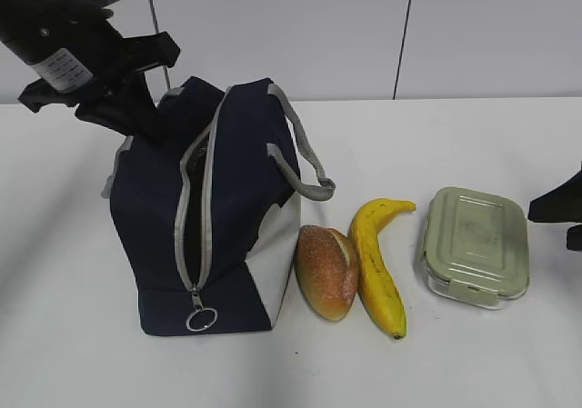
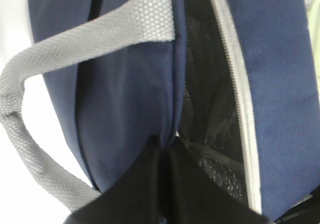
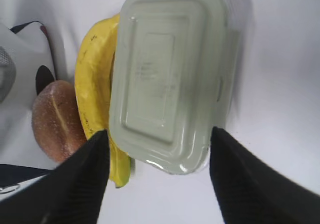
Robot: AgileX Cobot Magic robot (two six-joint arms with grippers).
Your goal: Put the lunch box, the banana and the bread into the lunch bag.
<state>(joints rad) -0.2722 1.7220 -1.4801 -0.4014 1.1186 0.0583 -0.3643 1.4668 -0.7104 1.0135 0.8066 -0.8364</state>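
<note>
Right wrist view looks straight down on the lunch box (image 3: 170,79), which lies beyond the two dark fingers of the right end effector (image 3: 159,181); the jaws stand wide, nothing held. The box's long axis runs away from the camera, so the fingers look set to span its short width. The banana (image 3: 95,84) lies touching or just beside the box's left edge, which leaves that finger little room to descend; the right side is bare tabletop (image 3: 280,84). The bread (image 3: 55,119) sits further left, against the banana.

In the exterior view the lunch bag (image 1: 164,208) stands upright at left, zipper undone and mouth gaping, well apart from the box at right. The left end effector (image 2: 162,184) is pinched shut on the bag's upper edge beside the opening, apparently holding it. The right arm is clearly nearer the box; its carry must pass leftward over banana and bread.
</note>
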